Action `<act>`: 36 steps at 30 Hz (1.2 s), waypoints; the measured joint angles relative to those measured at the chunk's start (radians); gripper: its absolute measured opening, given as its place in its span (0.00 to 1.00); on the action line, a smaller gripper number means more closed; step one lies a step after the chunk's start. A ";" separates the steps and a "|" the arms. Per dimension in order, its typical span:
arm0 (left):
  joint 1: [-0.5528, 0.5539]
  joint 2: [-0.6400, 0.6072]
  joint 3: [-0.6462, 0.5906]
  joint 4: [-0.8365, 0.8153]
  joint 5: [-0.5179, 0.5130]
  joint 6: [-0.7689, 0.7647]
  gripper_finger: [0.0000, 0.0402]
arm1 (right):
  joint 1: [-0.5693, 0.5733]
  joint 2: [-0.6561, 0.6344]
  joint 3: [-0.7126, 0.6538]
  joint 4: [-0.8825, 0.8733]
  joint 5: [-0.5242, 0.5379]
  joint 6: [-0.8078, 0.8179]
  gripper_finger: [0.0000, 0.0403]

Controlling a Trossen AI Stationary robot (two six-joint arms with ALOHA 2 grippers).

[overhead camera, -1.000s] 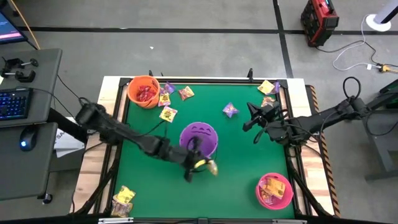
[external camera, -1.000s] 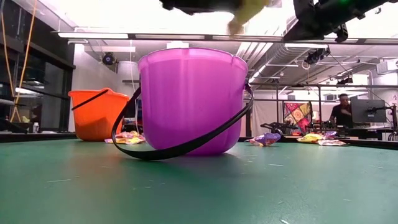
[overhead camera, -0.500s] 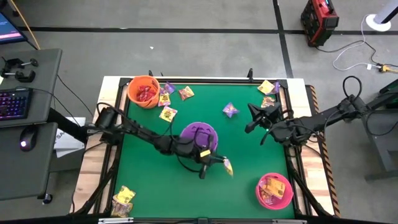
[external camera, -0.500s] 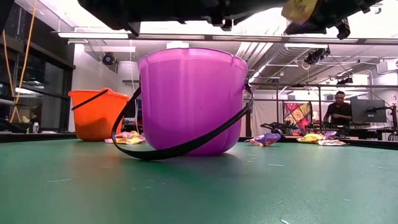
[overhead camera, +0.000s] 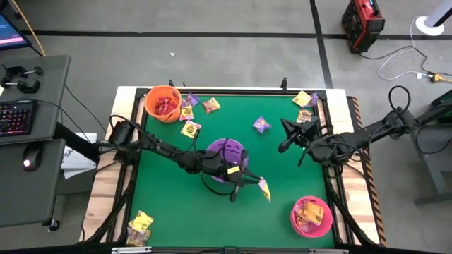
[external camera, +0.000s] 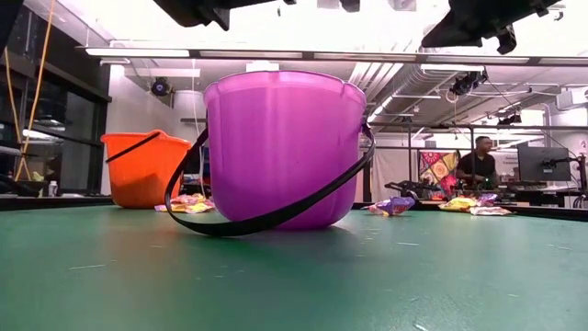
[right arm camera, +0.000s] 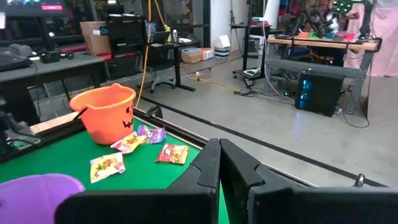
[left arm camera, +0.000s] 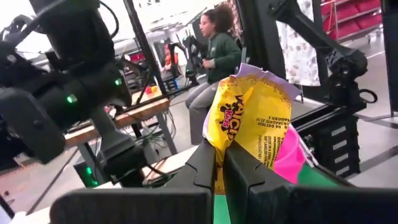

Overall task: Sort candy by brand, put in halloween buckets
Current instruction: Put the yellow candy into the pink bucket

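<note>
1. The left end effector pinches a yellow candy packet above the surface's middle, between the purple bucket and the pink bucket.
2. The right end effector, fingers pressed together, hovers near the surface's right edge.

left arm: stretched across table, fingers clamped | right arm: raised, fingers together
</note>
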State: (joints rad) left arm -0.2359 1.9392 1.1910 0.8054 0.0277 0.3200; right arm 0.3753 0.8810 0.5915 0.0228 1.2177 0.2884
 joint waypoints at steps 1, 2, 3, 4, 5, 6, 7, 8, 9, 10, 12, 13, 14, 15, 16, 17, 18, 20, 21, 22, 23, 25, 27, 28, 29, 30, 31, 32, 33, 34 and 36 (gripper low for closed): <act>0.000 0.000 0.003 0.001 0.002 0.004 0.00 | 0.005 0.000 0.000 0.004 0.000 -0.008 0.00; 0.000 0.000 0.003 0.001 0.007 0.004 0.00 | 0.010 0.000 0.000 0.008 -0.002 -0.016 0.00; -0.004 0.000 0.003 0.001 0.018 0.002 0.00 | 0.015 0.000 0.000 0.013 -0.003 -0.025 0.00; -0.007 0.000 0.003 -0.001 0.028 -0.001 0.00 | 0.019 0.000 0.000 0.014 -0.003 -0.033 0.00; -0.012 0.000 0.003 -0.007 0.038 -0.001 0.00 | 0.024 0.000 0.000 0.014 -0.003 -0.039 0.00; -0.020 0.000 0.003 -0.012 0.040 0.003 0.00 | 0.028 0.000 0.000 0.014 -0.003 -0.044 0.00; -0.031 0.000 0.003 -0.021 0.042 0.008 0.00 | 0.033 0.000 0.000 0.014 -0.003 -0.049 0.00; -0.041 0.000 0.003 -0.033 0.044 0.016 0.00 | 0.039 0.000 0.000 0.013 -0.003 -0.057 0.00; -0.052 -0.002 0.003 -0.047 0.044 0.023 0.00 | 0.045 0.000 0.000 0.013 -0.003 -0.062 0.00; -0.062 -0.005 0.002 -0.065 0.042 0.028 0.00 | 0.052 0.000 0.000 0.013 -0.003 -0.067 0.00; -0.078 -0.006 0.002 -0.076 0.036 0.031 0.00 | 0.061 0.000 0.000 0.012 -0.003 -0.086 0.00; -0.082 -0.008 0.002 -0.076 0.026 0.030 0.00 | 0.064 0.000 0.000 0.013 -0.003 -0.095 0.00; -0.084 -0.013 0.002 -0.080 0.016 0.028 0.00 | 0.065 0.000 0.000 0.020 -0.003 -0.105 0.00; -0.085 -0.018 0.002 -0.087 0.012 0.025 0.00 | 0.065 0.000 0.000 0.033 -0.003 -0.110 0.00; -0.085 -0.021 0.002 -0.087 0.010 0.021 0.00 | 0.064 0.000 0.000 0.039 -0.003 -0.110 0.00; -0.085 -0.023 0.002 -0.087 0.002 0.010 0.00 | 0.063 0.000 0.000 0.042 -0.003 -0.110 0.00; -0.085 -0.028 0.002 -0.092 -0.009 0.001 0.00 | 0.063 0.000 0.000 0.046 -0.003 -0.110 0.00; -0.085 -0.031 0.002 -0.097 -0.015 -0.003 0.00 | 0.065 0.000 0.000 0.049 -0.004 -0.109 0.00; -0.085 -0.032 0.002 -0.097 -0.016 -0.003 0.00 | 0.066 0.000 0.000 0.049 -0.013 -0.108 0.00; -0.085 -0.037 0.002 -0.098 -0.017 -0.008 0.00 | 0.068 0.000 0.000 0.049 -0.026 -0.109 0.00; -0.085 -0.040 0.002 -0.101 -0.018 -0.018 0.00 | 0.069 0.000 0.000 0.049 -0.043 -0.110 0.00; -0.085 -0.042 0.002 -0.096 -0.018 -0.037 0.00 | 0.069 0.000 0.000 0.049 -0.071 -0.110 0.00; -0.085 -0.042 0.002 -0.098 -0.018 -0.046 0.00 | 0.069 0.000 0.000 0.049 -0.100 -0.113 0.00; -0.085 -0.042 0.002 -0.101 -0.018 -0.045 0.00 | 0.069 0.000 0.000 0.048 -0.111 -0.113 0.00; -0.085 -0.042 0.002 -0.104 -0.018 -0.043 0.00 | 0.069 0.000 0.000 0.045 -0.132 -0.113 0.00; -0.085 -0.042 0.002 -0.106 -0.018 -0.040 0.00 | 0.069 0.000 0.000 0.038 -0.152 -0.113 0.00; -0.085 -0.042 0.002 -0.109 -0.018 -0.041 0.00 | 0.069 0.000 0.000 0.028 -0.177 -0.113 0.00; -0.082 -0.042 0.002 -0.113 -0.018 -0.040 0.00 | 0.069 0.000 0.000 0.019 -0.196 -0.113 0.00; -0.081 -0.042 0.002 -0.115 -0.018 -0.038 0.00 | 0.069 0.000 0.000 0.010 -0.213 -0.114 0.00; -0.079 -0.042 0.002 -0.116 -0.018 -0.034 0.00 | 0.068 0.000 0.000 0.000 -0.229 -0.118 0.00; -0.073 -0.042 0.002 -0.112 -0.017 -0.004 0.00 | 0.068 0.000 0.000 -0.026 -0.254 -0.139 0.00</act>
State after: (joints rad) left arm -0.3091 1.8969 1.1931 0.6934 0.0102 0.3163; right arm 0.4434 0.8814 0.5919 -0.0036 0.9633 0.1493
